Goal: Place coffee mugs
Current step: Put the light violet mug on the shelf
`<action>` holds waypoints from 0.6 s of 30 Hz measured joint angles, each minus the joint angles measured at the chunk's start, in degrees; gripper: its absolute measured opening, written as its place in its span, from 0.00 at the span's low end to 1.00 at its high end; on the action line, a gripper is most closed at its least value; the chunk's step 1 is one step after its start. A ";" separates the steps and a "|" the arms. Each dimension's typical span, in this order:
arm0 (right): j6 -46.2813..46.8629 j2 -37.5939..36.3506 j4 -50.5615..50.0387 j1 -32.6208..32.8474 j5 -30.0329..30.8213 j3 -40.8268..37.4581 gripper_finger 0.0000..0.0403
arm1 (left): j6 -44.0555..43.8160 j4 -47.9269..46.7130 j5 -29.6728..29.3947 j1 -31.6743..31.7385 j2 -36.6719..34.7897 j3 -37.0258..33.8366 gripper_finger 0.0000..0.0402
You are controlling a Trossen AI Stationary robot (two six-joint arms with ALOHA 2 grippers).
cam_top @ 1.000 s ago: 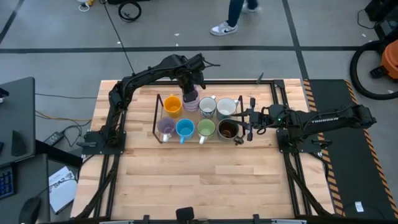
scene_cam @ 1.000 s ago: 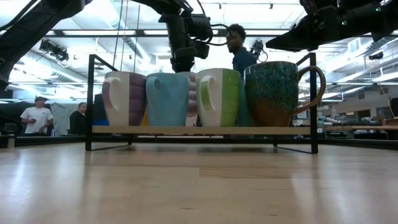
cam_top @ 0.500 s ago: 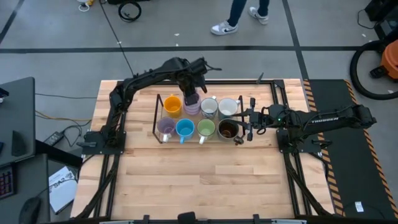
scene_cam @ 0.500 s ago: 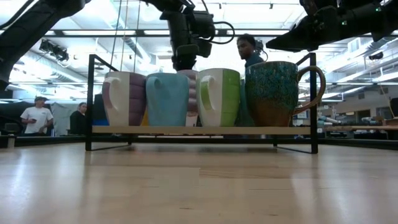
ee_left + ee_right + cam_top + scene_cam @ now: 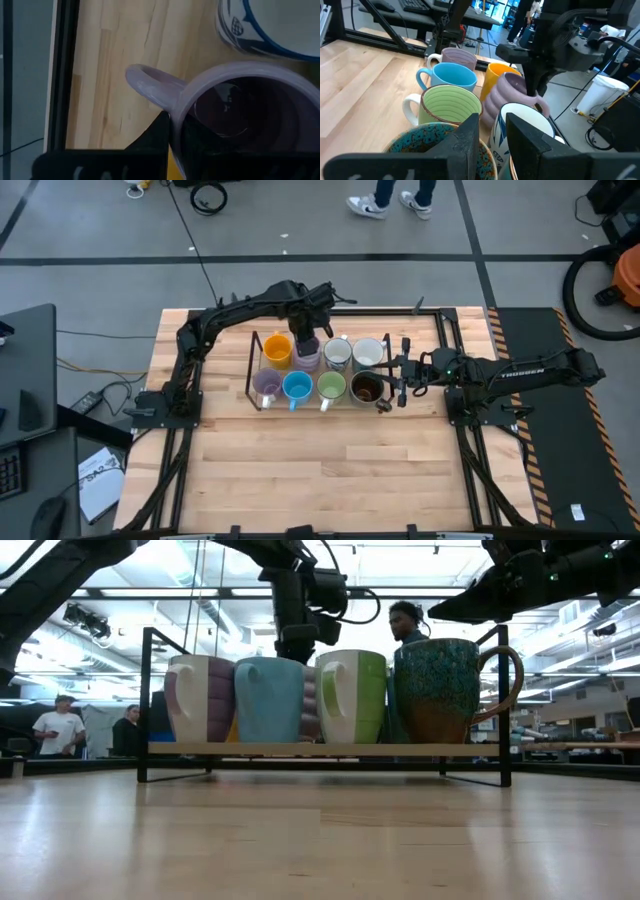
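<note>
A lavender ribbed coffee mug (image 5: 307, 355) hangs in the far row of a black wire rack (image 5: 250, 366), between an orange mug (image 5: 277, 350) and a patterned white mug (image 5: 335, 353). My left gripper (image 5: 305, 332) is shut on it from above. A pale mug (image 5: 366, 351) ends that row. The near row holds purple (image 5: 198, 698), blue (image 5: 268, 700), green (image 5: 352, 696) and dark brown (image 5: 437, 690) mugs, standing on the rack's shelf. My right gripper (image 5: 400, 370) waits level at the rack's right end, open, with nothing between its fingers. My left gripper holds the lavender mug by its rim wall beside the handle (image 5: 176, 116), one finger (image 5: 152, 140) outside and the other inside the cup. The fingers point down from above. The mug stays upright (image 5: 507, 95); the front mugs hide whether its base rests on the shelf.
The rack stands at the table's middle, toward the far edge, with bare wooden table (image 5: 320, 470) in front of it. People stand and walk in the room beyond the table (image 5: 405, 625).
My left gripper has come down and a little toward the near edge with the lavender mug, still shut on it. The mug has sunk upright into the gap between the orange and patterned white mugs.
</note>
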 joint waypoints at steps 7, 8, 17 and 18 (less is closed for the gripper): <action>0.00 0.00 -0.02 0.00 -0.02 0.00 0.25 | 0.34 1.15 0.06 -0.31 0.00 -0.95 0.08; 0.00 0.00 -0.02 0.00 -0.02 0.00 0.25 | 0.17 1.19 0.06 -0.31 -0.02 -0.95 0.08; 0.00 0.00 -0.52 0.01 -0.02 0.00 0.25 | -1.06 1.36 -0.53 -1.07 0.00 -0.95 0.09; 0.00 0.00 -0.52 0.02 -0.04 0.00 0.25 | -1.06 1.36 -0.72 -1.17 0.00 -0.95 0.09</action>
